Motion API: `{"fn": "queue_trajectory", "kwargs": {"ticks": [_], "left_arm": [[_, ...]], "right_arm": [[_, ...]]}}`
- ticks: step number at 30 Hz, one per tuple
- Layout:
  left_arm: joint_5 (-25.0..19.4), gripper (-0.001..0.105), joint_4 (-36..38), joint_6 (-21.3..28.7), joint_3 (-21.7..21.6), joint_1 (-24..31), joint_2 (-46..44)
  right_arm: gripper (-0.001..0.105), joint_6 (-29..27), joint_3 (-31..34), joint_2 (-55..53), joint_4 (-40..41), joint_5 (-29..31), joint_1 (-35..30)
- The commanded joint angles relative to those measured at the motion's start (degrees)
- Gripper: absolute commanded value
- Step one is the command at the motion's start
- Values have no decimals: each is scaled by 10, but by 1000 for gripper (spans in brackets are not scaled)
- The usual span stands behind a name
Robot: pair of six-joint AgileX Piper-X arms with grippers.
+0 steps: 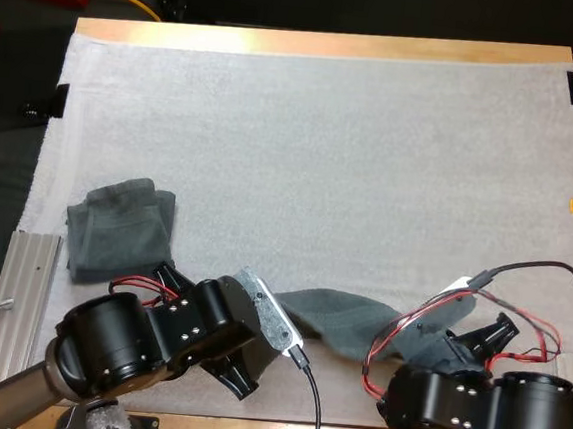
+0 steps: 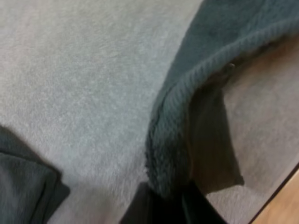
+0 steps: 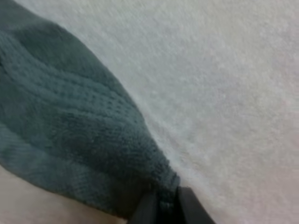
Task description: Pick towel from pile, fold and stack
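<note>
one folded towel [image 1: 119, 230] already lies near the left edge of the table [image 1: 311, 44], and a second towel [image 1: 342, 320] hangs along the near edge, pinched tight by the left fingers [image 2: 201, 212] and right fingers [image 3: 191, 209], so its folding and stacking are not done yet.

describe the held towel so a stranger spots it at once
On the white mat, look along its near edge. The stretched towel there is pinched by the left gripper and right gripper, unlike the bundled towel lying free farther left.
</note>
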Motion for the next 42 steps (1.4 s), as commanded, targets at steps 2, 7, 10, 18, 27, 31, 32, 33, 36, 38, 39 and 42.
{"fn": "queue_trajectory", "kwargs": {"ticks": [2, 7, 10, 18, 27, 31, 32, 33, 36, 38, 39, 42], "left_arm": [[-16, 0, -24, -4, 12, -1, -1], [-53, 0, -49, -1, 27, -1, 0], [-94, 0, -52, 15, 27, -1, 1], [-138, 0, -99, 47, 27, -1, 17], [-187, 0, -102, 65, 27, 21, 53], [-158, 0, -140, 75, 28, 67, 54], [-124, 0, -154, 84, 28, 84, 54], [-110, 0, -159, 88, 28, 94, 54], [-61, 0, -183, 101, 28, 142, 57], [-1, 0, -203, 128, 29, 177, 61], [8, 0, -208, 134, 29, 184, 63], [37, 0, -221, 150, 32, 229, 78]], "right_arm": [[1, 2, 14, -4, -5, 40, 0], [1, 2, 30, -4, -36, 70, -3], [1, 2, 31, -4, -55, 73, -31], [1, -55, 34, -3, -151, -8, -139], [1, -77, 37, 42, -193, -62, -213], [1, -77, 37, 70, -198, -62, -235], [1, -79, 37, 76, -202, -63, -241], [1, -83, 37, 79, -204, -66, -243], [1, -90, 37, 92, -223, -81, -262], [1, -90, 37, 101, -235, -101, -280], [1, -89, 37, 104, -238, -113, -284], [1, -86, 37, 119, -251, -157, -310]]}}
